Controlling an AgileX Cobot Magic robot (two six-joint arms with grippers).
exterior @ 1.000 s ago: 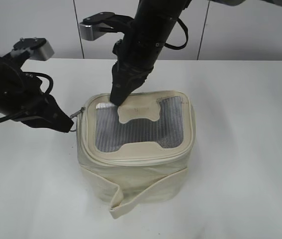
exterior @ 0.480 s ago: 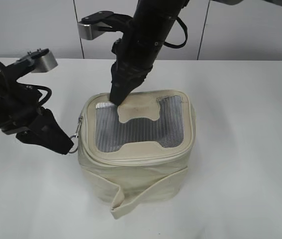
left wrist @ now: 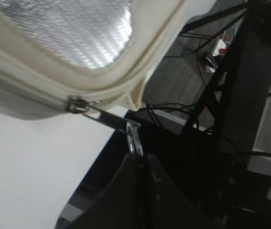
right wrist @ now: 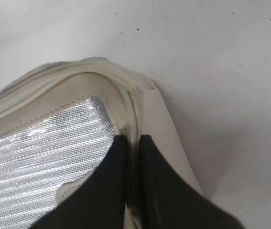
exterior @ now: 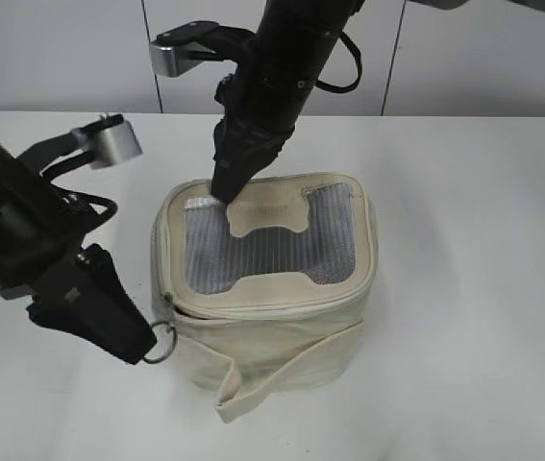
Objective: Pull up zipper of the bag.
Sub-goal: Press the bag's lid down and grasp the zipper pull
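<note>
On the white table (exterior: 483, 288) sits the bag (exterior: 262, 327), near the middle, with its grey mesh lid (exterior: 267, 245) facing up. A loose strap (exterior: 282, 370) hangs down its front side. The zipper (exterior: 272, 309) runs around the edge of the lid. One silver slider (exterior: 167, 303) sits at the front left corner of the bag, and a round ring pull (exterior: 160, 342) hangs from it. The left tool (exterior: 142, 348) is low beside that corner, and its tips are pressed together on the ring. From the left wrist camera, the slider (left wrist: 77, 105) is on the zip line, a thin metal link leads away from it, and the dark fingers (left wrist: 125, 191) pinch the ring (left wrist: 134, 138). The right tool (exterior: 222, 190) comes down from above and touches the back left part of the lid, next to a cream tab (exterior: 267, 213). From its own camera, its two fingers (right wrist: 110, 191) are close together with a fold of the lid's cream edge (right wrist: 131, 138) between them.
</note>
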